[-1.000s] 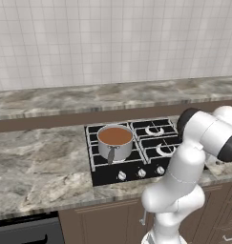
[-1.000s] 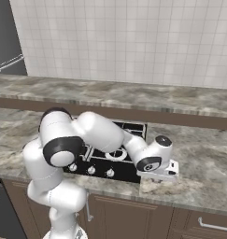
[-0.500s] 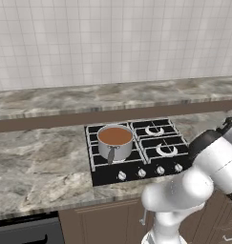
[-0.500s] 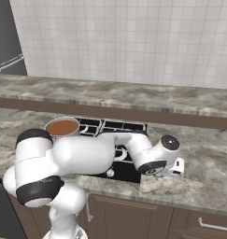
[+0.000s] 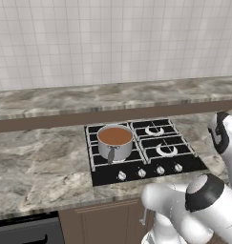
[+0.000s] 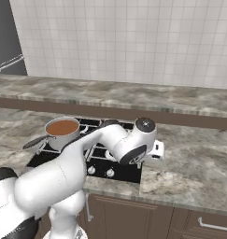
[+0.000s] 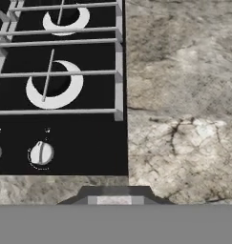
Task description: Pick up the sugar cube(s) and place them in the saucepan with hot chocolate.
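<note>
The claw [image 6: 157,150], grip state impossible to tell, had swung right past the stove's [image 7: 60,86] edge. The saucepan [image 6: 62,132] of hot chocolate [image 6: 62,126] sat far to its left, suggesting it was searching for sugar.

White Franka arm with dark joints [image 6: 119,144] sweeps from lower left of the right base view to centre frame, elbow bent, wrist turned down. Two-finger gripper [image 6: 157,150] right of wrist, centre-right of frame. Finger state indiscernible.
</note>
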